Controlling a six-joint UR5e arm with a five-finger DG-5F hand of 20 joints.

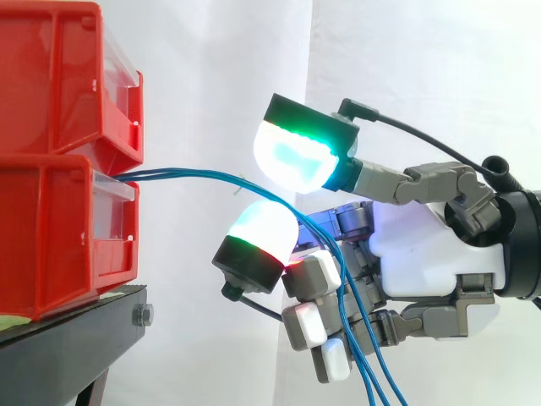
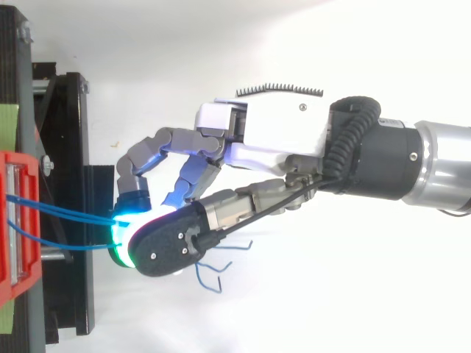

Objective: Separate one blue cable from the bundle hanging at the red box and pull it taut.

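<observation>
We see a white curtain (image 1: 211, 68) behind everything. Against the left edge of the side view a black metal stand (image 1: 76, 338) carries two red plastic bins, one stacked on the other: the upper red bin (image 1: 51, 76) and the lower red bin (image 1: 51, 237), each with a clear strip along its front lip.

From the right comes the silver and black robot arm (image 2: 434, 165), ending in the white and grey hand (image 1: 423, 245), which sits to the right of the bins and apart from them. Its fingers are curled towards the bins. In the side view we find two glowing pads close together, with a narrow gap between them: an upper pad (image 1: 292, 156) lit cyan and green, and a lower pad (image 1: 262, 228) lit white with a green rim.

The bundle of thin blue cables (image 1: 203, 176) leaves the front of the lower red bin, arches to the right, passes through that narrow gap and lies over the lower pad, but the fingers are still open round it. Beyond the pads the cables drop slack in front of the lower fingers and run out of the bottom of the side view. From above, two strands spread apart between bin and pads, and loose curled ends lie just below the hand.
</observation>
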